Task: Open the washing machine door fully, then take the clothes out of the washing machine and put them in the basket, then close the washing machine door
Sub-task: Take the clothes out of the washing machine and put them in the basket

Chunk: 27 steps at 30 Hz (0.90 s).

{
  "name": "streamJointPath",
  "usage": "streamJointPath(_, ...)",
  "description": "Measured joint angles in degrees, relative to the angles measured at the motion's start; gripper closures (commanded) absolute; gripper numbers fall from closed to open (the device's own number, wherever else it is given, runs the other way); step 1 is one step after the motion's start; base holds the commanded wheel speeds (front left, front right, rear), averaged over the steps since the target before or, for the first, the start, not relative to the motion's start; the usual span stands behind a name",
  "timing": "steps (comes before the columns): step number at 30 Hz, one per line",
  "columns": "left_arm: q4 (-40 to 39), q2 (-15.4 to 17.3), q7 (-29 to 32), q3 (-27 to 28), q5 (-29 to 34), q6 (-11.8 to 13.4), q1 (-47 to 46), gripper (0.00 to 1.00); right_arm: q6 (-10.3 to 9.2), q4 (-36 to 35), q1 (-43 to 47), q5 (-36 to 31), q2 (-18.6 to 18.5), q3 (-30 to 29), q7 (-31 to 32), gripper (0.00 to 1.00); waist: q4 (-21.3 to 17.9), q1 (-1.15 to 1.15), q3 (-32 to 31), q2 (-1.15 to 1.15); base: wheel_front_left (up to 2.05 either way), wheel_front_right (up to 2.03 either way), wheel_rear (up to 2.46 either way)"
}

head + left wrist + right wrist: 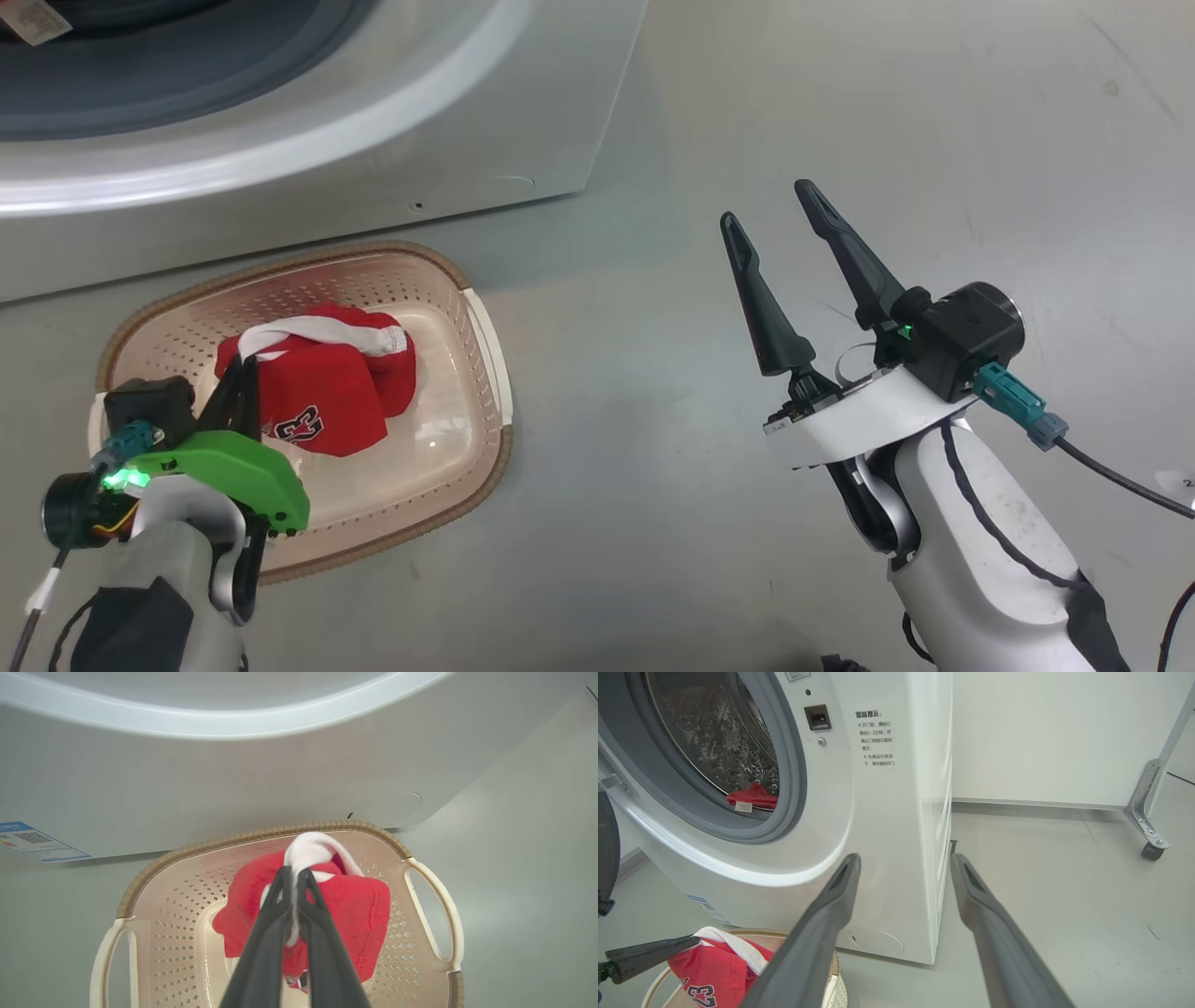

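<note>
The cream basket [485, 336] stands on the floor in front of the white washing machine [523, 121]. My left gripper [245, 362] is shut on the white trim of a red garment [327, 392], held inside the basket [261, 835]; whether the garment rests on the bottom I cannot tell. In the left wrist view the fingers [280, 891] pinch the white trim above the red fabric [359, 910]. More red clothes [754, 797] lie in the steel drum. The door's dark rim [605, 858] shows at the far left, swung open. My right gripper [767, 205] hangs open and empty over the floor.
Grey floor spreads to the right of the basket and machine. A white panel on a metal bracket with a castor [1153, 851] stands at the back right. A blue label [28, 840] sits low on the machine's front.
</note>
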Motion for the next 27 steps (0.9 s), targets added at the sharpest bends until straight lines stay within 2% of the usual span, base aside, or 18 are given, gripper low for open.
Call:
streamJointPath(17, 13.69, -0.55, 2.99, 0.99, -1.69, -0.26, -7.37, 1.0, -0.99, -0.57, -3.04, 0.51, -0.02, 0.34, 0.01, 0.0, -1.47, 0.0, 6.7, 0.0, 0.0, 0.0, 0.0)
streamJointPath(22, 15.83, -0.66, 3.0, 0.88, -1.69, -1.23, -8.84, 1.0, -0.99, -0.36, -3.2, 0.51, -0.02, 0.33, 0.01, 0.0, -1.41, 0.0, 6.96, 0.0, 0.0, 0.0, 0.0)
streamJointPath(25, 17.51, -0.68, 2.99, 0.67, -1.69, -1.94, -9.35, 0.47, -0.99, -0.07, -3.28, 0.51, -0.02, 0.33, 0.0, 0.0, -1.31, 0.0, 6.82, 0.0, 0.0, 0.0, 0.0)
streamJointPath(27, 18.57, -0.68, 2.89, 0.48, -1.68, -2.18, -9.44, 0.0, -0.99, 0.23, -3.28, 0.51, -0.02, 0.33, 0.01, 0.0, -1.23, 0.0, 6.46, 0.0, 0.0, 0.0, 0.0)
